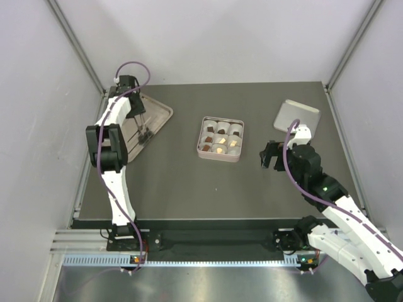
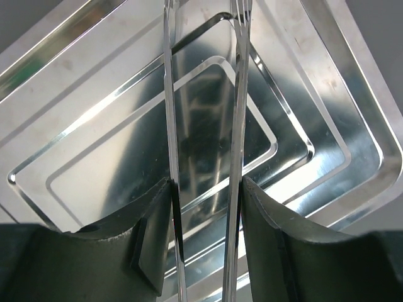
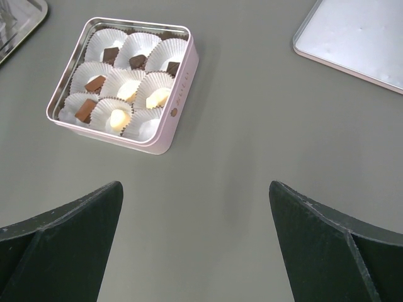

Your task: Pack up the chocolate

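Observation:
The chocolate sits in white paper cups inside the pink square tin [image 1: 201, 150], also in the right wrist view [image 3: 165, 129]. Dark pieces [image 3: 138, 61] fill the far row, lighter brown pieces [image 3: 95, 83] the left side, and cream pieces [image 3: 157, 97] the middle. The near right cup looks empty. My left gripper [image 1: 133, 108] holds metal tongs [image 1: 143, 129] over the steel tray [image 1: 158, 112]; the tong blades [image 2: 170, 126] run between my fingers [image 2: 264, 220], with nothing seen at their tips. My right gripper [image 1: 269, 157] is open and empty above bare table, right of the tin [image 3: 195, 207].
The tin's lid [image 1: 297, 115] lies flat at the back right, also in the right wrist view [image 3: 359, 38]. The steel tray [image 2: 327, 94] shows no chocolate in the left wrist view. White walls enclose the dark table on three sides.

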Motion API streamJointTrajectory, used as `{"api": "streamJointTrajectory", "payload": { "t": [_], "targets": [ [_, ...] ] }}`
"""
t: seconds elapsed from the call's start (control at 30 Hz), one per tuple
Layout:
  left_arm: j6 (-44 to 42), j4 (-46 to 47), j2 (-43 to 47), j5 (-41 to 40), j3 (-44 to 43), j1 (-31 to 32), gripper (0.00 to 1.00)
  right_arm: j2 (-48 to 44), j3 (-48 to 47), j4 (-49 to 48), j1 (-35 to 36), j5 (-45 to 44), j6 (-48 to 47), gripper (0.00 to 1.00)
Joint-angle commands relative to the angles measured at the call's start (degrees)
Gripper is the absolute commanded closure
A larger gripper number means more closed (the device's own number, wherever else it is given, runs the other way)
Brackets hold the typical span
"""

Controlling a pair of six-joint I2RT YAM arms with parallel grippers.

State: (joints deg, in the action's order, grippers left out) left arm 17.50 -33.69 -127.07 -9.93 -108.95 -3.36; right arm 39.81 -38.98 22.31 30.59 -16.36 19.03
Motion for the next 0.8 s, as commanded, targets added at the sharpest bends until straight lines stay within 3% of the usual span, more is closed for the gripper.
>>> {"api": "streamJointTrajectory", "payload": {
  "t": [0.0, 0.43, 0.77],
  "targets": [
    [-1.1, 1.9, -1.0, -0.7, -3.3, -0.5, 0.5, 0.2, 0.0, -3.3, 0.0, -1.1, -1.1, 0.0],
    [-2.0, 1.3, -0.6, 0.1, -3.1, -0.4, 0.57, 0.2, 0.0, -3.5, -0.2, -1.7, -1.2, 0.0],
    [-1.3, -5.4, 4.0, 1.7, -1.5, -0.4, 0.61, -0.5, 0.0, -3.2, -0.1, -2.3, -1.2, 0.0]
  ]
}}
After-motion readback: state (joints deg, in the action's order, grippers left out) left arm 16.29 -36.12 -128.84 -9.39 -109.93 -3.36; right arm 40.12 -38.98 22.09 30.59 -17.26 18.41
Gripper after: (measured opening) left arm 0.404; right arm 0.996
